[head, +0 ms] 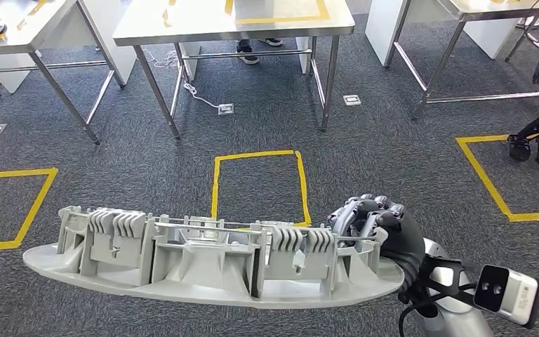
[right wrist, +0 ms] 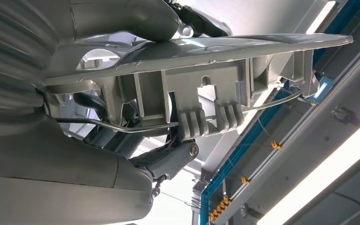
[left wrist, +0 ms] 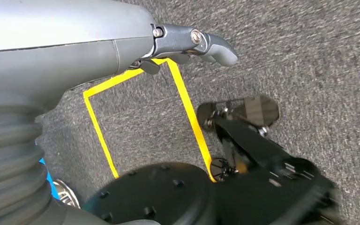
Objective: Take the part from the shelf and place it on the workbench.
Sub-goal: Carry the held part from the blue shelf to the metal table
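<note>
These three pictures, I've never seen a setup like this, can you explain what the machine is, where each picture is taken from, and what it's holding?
It is a wheeled humanoid robot with two silver arms. The head view looks forward and down: the right hand grips one end of a long pale grey ribbed plastic part, carried above grey carpet marked with yellow tape squares. Steel tables stand ahead. The right wrist view, turned upward, shows the same part close up against ceiling lights. The left wrist view looks down at the carpet; the left hand holds nothing visible there.
</note>
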